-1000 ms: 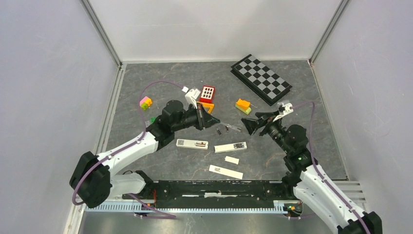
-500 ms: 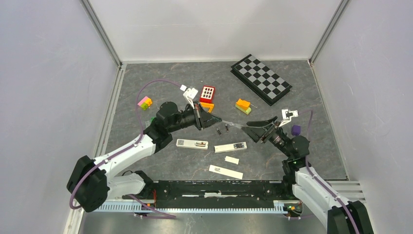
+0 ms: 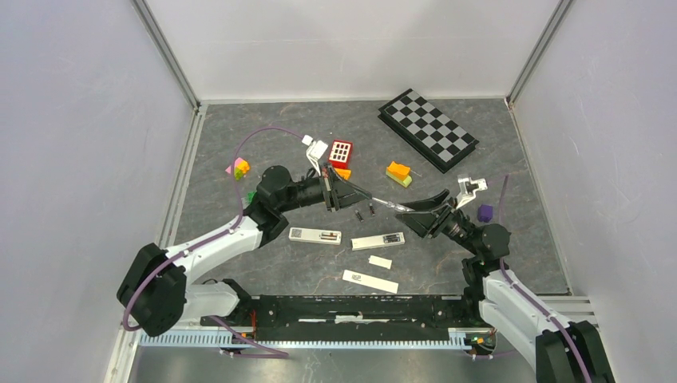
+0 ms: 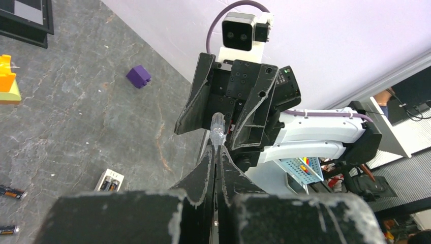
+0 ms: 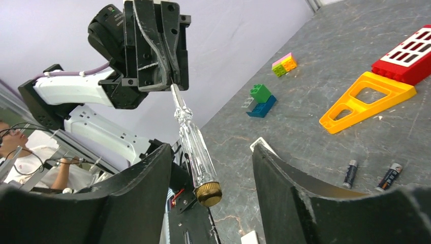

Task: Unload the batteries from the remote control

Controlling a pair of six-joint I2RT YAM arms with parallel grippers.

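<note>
Fingers on the left arm (image 5: 155, 56) clench the shaft of the clear-handled, brass-capped screwdriver (image 5: 192, 142), the right fingers (image 5: 289, 183), spread wide, have now slid up around its handle, and two small dark batteries (image 5: 349, 174) still lie on the grey counter (image 3: 263, 144) below.

A checkerboard (image 3: 428, 129) lies far right, a red brick (image 3: 341, 151) mid-table, a purple cube (image 3: 484, 213) nearer.
</note>
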